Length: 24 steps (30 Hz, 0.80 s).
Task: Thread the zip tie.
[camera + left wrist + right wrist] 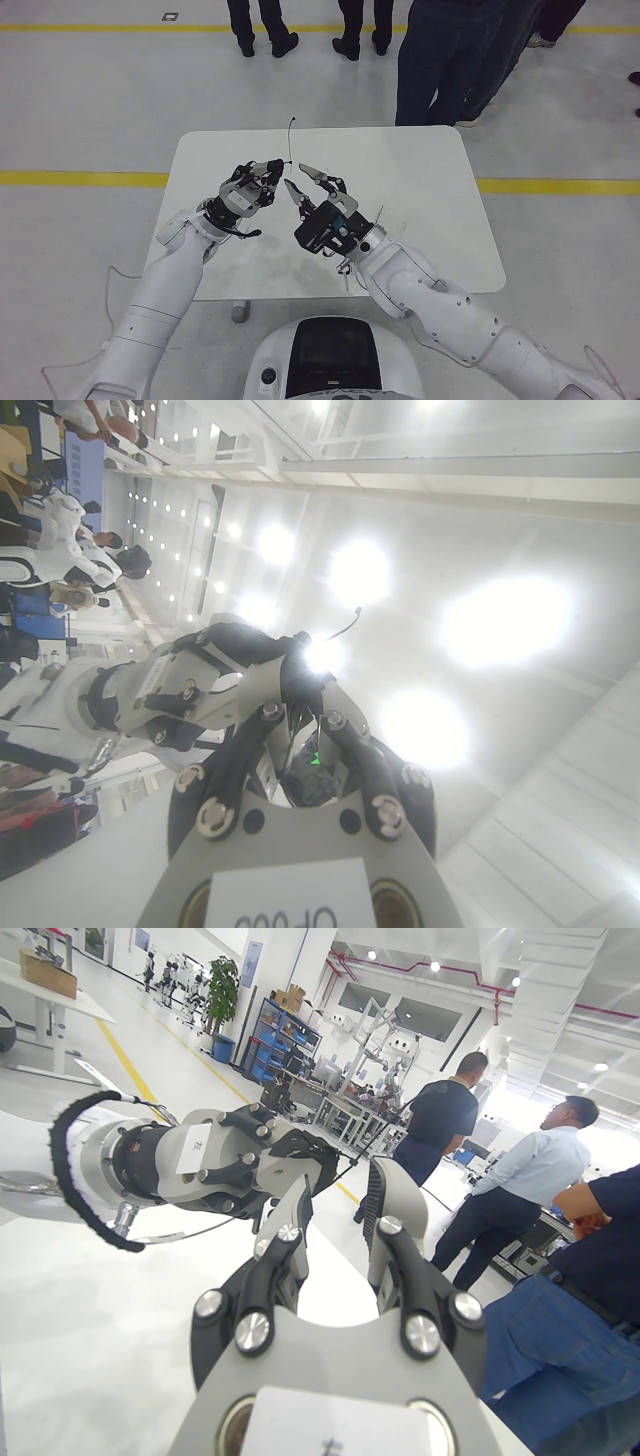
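Observation:
My left gripper [272, 172] hangs above the middle of the white table [430, 210], shut on a thin black zip tie [290, 140]. The tie sticks out past its fingertips toward the far table edge, with a small head at its end. In the left wrist view the tie [345, 627] curves out from the closed fingertips [306, 655]. My right gripper [294, 174] is open right beside the left one, with nothing between its fingers. From the right wrist view, its open fingers [340, 1198] sit just short of the left gripper [327, 1163] and the tie [356, 1159].
Several people [450, 60] stand on the floor just beyond the far edge of the table. A yellow floor line [80, 178] runs past both sides of the table.

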Tool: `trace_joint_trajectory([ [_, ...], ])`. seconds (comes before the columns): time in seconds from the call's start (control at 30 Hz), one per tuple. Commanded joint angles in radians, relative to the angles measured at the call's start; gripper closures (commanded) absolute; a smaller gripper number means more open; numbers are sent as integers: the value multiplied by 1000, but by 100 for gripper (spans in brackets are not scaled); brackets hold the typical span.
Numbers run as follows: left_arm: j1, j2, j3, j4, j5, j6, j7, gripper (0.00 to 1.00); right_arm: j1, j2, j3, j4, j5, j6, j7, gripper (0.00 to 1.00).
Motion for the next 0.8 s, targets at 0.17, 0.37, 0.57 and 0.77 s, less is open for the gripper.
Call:
trace_joint_trajectory([
  [0.17,0,0,0,0,0,0,0,100,3,-9,1,6,0,4,-4,77],
  [0.37,0,0,0,0,0,0,0,100,6,-16,3,12,0,3,-4,79],
  [0.57,0,0,0,0,0,0,0,100,10,-22,4,20,0,4,1,80],
  [0.77,0,0,0,0,0,0,0,100,11,-26,5,23,0,8,9,88],
])
